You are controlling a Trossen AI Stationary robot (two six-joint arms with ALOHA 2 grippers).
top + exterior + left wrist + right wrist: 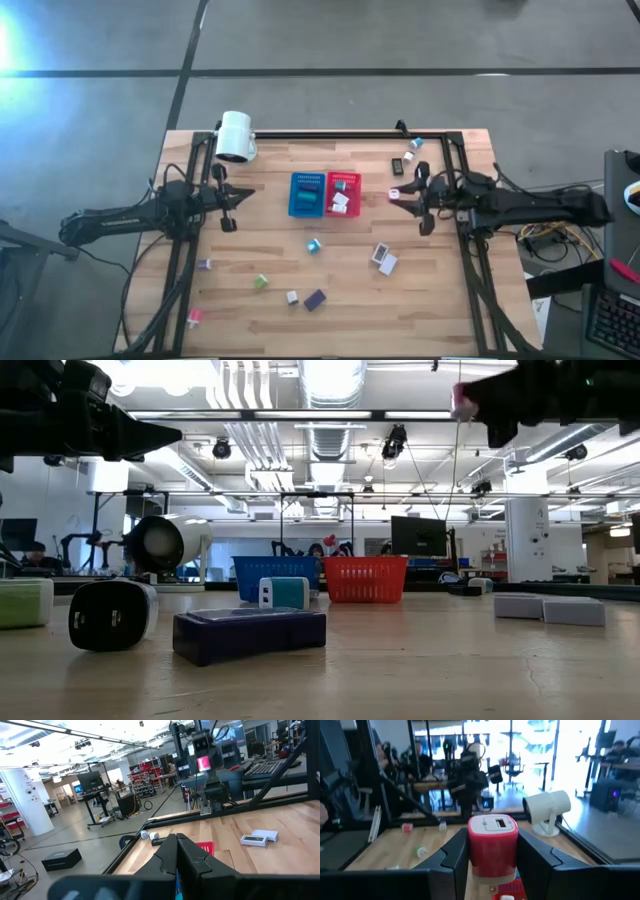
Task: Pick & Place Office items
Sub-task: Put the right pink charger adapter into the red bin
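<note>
My right gripper point(397, 196) hovers just right of the red bin point(343, 178), shut on a small pink-red block with a white face point(493, 845). In the low view it is high above the table point(462, 402). My left gripper point(236, 197) is shut and empty, in the air left of the blue bin point(296, 180). Both bins hold small pieces. Loose office items lie flat on the table: a teal block point(313, 245), white blocks point(384, 259), a green piece point(261, 282), a purple block point(315, 299) and a pink piece point(195, 316). My right gripper pinches the pink-red block by its two opposite side faces point(472, 851), one finger on each side. The fingers reach level from the table's right side. The block is lifted clear of the table, and its white face with a slot point(496, 823) shows past the fingertips.
A white cylinder lamp point(235, 135) stands at the far left of the table. More small pieces lie near the far right corner point(408, 157). A black frame point(330, 133) runs along the far edge and both sides. Bare wood lies between the bins and the near-side items.
</note>
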